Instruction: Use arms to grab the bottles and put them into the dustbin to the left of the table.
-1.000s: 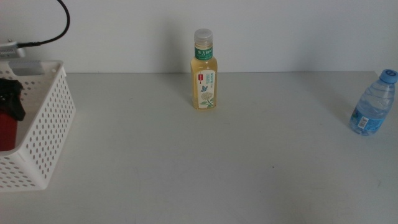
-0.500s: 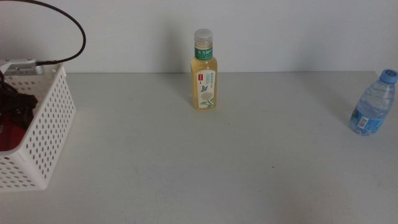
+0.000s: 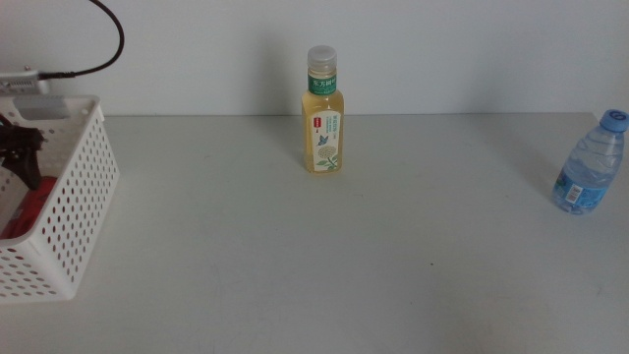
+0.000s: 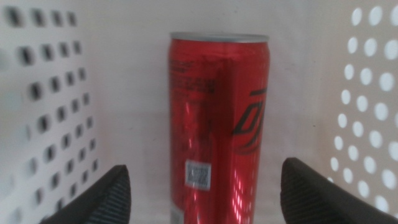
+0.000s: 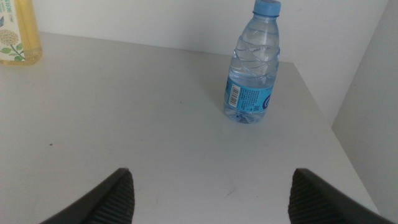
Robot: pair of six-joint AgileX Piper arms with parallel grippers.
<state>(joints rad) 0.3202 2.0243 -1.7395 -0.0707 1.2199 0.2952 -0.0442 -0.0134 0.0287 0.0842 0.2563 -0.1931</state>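
Note:
The slim red soda can (image 4: 217,124) lies inside the white perforated dustbin (image 3: 84,197) at the table's left end, seen as a red patch (image 3: 25,211) in the middle view. My left gripper (image 4: 204,171) hangs open just above the can, its dark jaws apart on either side and not touching it; it also shows as the left gripper (image 3: 20,152) inside the bin. The tea bottle (image 3: 323,113) stands upright at the back centre. The blue-capped water bottle (image 3: 590,162) stands at the far right. My right gripper (image 5: 211,177) is open, short of the water bottle (image 5: 252,68).
The dustbin's perforated walls (image 4: 56,93) close in on both sides of the left gripper. A black cable (image 3: 98,49) loops above the bin. The table's right edge (image 5: 329,124) runs close beside the water bottle. The tea bottle's corner (image 5: 15,31) shows in the right wrist view.
The left gripper has let go of the red can and sunk a little inside the dustbin. The can now lies on the bin's floor. The two bottles have not moved.

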